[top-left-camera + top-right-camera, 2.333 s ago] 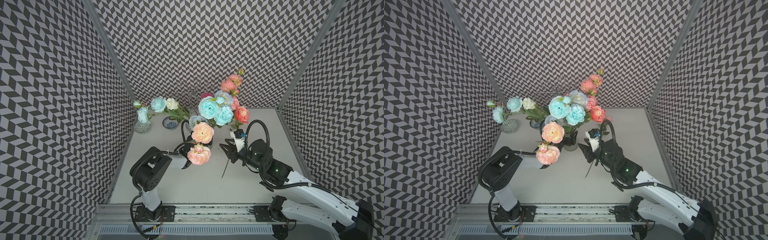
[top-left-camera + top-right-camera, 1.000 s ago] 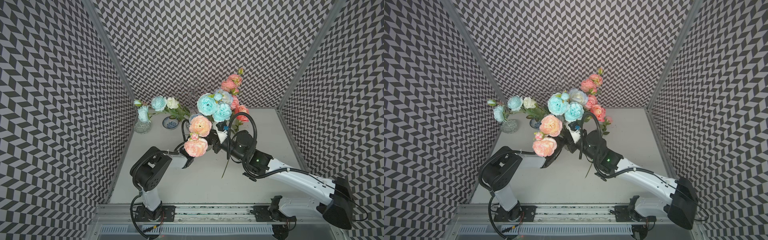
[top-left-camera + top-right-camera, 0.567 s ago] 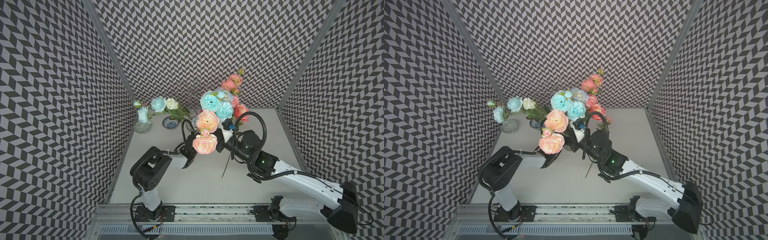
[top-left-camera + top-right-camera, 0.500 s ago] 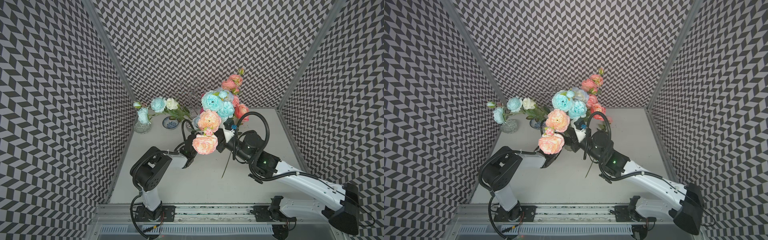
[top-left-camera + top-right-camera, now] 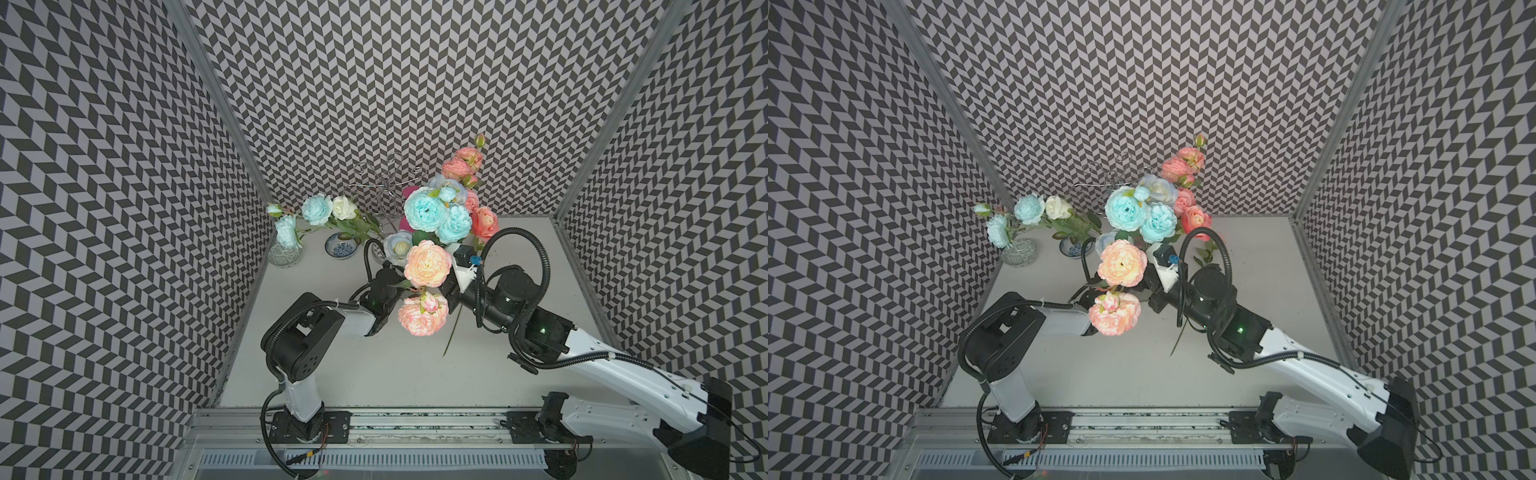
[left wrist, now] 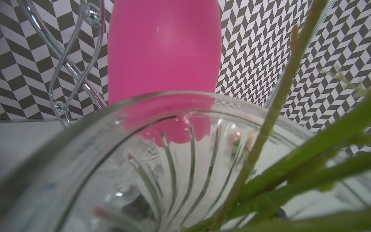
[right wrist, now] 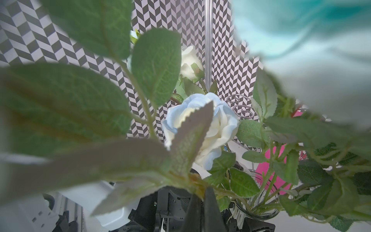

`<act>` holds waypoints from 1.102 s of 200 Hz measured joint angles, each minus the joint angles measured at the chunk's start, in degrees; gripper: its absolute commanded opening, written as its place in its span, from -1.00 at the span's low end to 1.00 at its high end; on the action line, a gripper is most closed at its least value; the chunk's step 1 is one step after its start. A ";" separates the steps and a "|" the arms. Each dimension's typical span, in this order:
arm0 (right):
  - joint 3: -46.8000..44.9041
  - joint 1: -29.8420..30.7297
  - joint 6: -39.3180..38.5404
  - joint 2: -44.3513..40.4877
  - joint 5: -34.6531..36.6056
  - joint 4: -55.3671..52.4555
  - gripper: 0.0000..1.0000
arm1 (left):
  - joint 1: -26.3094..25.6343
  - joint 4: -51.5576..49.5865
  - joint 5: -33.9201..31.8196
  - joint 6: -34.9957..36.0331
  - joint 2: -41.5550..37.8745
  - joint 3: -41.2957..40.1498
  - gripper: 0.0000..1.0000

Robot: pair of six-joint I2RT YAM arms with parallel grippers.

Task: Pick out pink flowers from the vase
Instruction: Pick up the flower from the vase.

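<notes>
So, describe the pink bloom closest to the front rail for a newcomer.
Find the big central bouquet on the table. Two peach peonies lean off its front side; take the front peony, nearer the rail. Only it carries a small closed bud on top.

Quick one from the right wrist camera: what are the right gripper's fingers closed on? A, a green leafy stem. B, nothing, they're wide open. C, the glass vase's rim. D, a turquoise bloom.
A: in the right wrist view the right gripper has its dark fingertips pinched together on a green leafy stem, right where the leaves branch off.
</notes>
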 measured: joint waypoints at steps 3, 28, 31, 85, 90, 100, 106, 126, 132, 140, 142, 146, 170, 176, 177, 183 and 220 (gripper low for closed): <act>0.00 0.00 0.00 0.00 -0.02 0.00 -1.00 | 0.00 0.00 0.00 -0.02 0.02 0.04 0.76; 0.02 0.00 0.11 0.00 -0.55 0.00 -1.00 | 0.00 -0.13 0.02 -0.07 0.04 0.15 0.76; 0.02 0.00 0.13 0.00 -0.59 0.00 -1.00 | 0.00 -0.15 0.02 -0.07 0.04 0.17 0.76; 3.26 0.00 1.40 0.02 -0.70 -1.03 -1.00 | 0.00 -0.13 0.02 -0.13 0.07 0.17 0.76; 3.72 0.00 1.53 0.02 -0.79 -1.01 -1.00 | 0.00 -0.13 0.02 -0.15 0.07 0.20 0.76; 4.39 0.00 1.77 0.02 -0.96 -0.90 -1.00 | 0.02 -0.15 0.02 -0.20 0.07 0.22 0.76; 4.76 0.00 1.99 0.02 -1.11 -0.85 -1.00 | 0.02 -0.20 0.02 -0.22 0.07 0.26 0.76; 5.84 0.00 2.80 0.02 -1.68 -0.94 -1.00 | 0.02 -0.31 0.02 -0.24 0.07 0.28 0.76; 6.14 0.00 2.97 0.02 -1.90 -1.01 -1.00 | 0.02 -0.31 0.02 -0.24 0.07 0.28 0.76; 6.60 0.00 3.15 0.02 -2.05 -1.14 -1.00 | 0.02 -0.31 0.02 -0.24 0.07 0.28 0.76; 6.64 0.00 3.19 0.02 -2.08 -1.14 -1.00 | 0.02 -0.31 0.02 -0.24 0.07 0.28 0.76; 6.80 0.00 3.28 0.00 -2.14 -1.16 -1.00 | 0.02 -0.31 0.00 -0.24 0.07 0.28 0.76; 7.39 0.00 3.76 0.00 -2.56 -1.25 -1.00 | 0.02 -0.31 0.00 -0.24 0.07 0.33 0.77; 7.50 0.00 3.85 0.00 -2.80 -1.27 -1.00 | 0.02 -0.33 0.00 -0.24 0.07 0.33 0.77; 7.52 0.00 3.85 -0.02 -2.84 -1.29 -1.00 | 0.02 -0.33 0.00 -0.24 0.07 0.33 0.77; 7.63 0.00 3.98 0.00 -3.08 -1.31 -1.00 | 0.02 -0.35 0.00 -0.24 0.07 0.35 0.77; 10.29 0.00 4.22 -0.22 -5.16 -3.39 -1.00 | 0.02 -0.46 0.02 -0.26 0.07 0.39 0.78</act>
